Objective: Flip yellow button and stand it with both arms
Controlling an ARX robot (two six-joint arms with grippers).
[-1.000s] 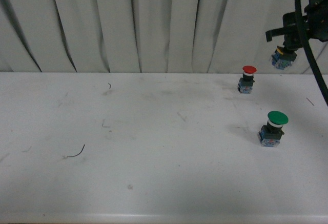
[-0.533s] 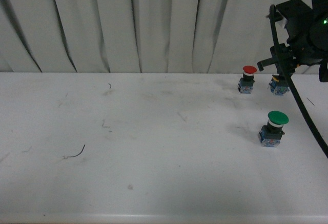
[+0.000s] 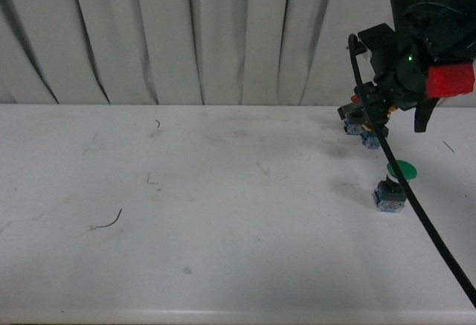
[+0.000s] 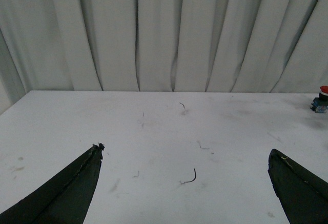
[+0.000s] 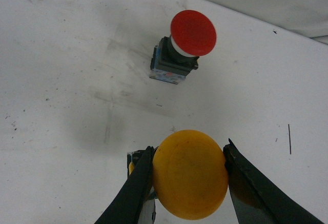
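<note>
Since half a second ago the right arm (image 3: 424,27) has swung left and toward the camera. With it the yellow button (image 3: 370,140) has moved from the far right of the red button (image 3: 353,126) to just beside it on the near side. A second ago it hung higher, against the curtain (image 3: 186,35). The arm now hides most of the red button in the front view, and its red block (image 3: 450,81) faces the camera.

The right hand (image 5: 188,147) grips the yellow button (image 5: 189,175) by its cap, one finger on each side, cap turned up to the wrist camera. Whether the base touches the surface (image 3: 223,191) cannot be told. The left hand (image 4: 185,151) is spread wide and holds nothing.

The surface is white and scuffed, with a dark curled thread (image 3: 111,221) at left. Pleated pale curtain closes the whole back.

The left and middle of the surface lie open out to the front edge. At right the red button (image 5: 192,32) stands upright near the yellow one, and the green button (image 3: 405,170) stands apart, nearer the front, crossed by the arm's black cable (image 3: 428,228).
</note>
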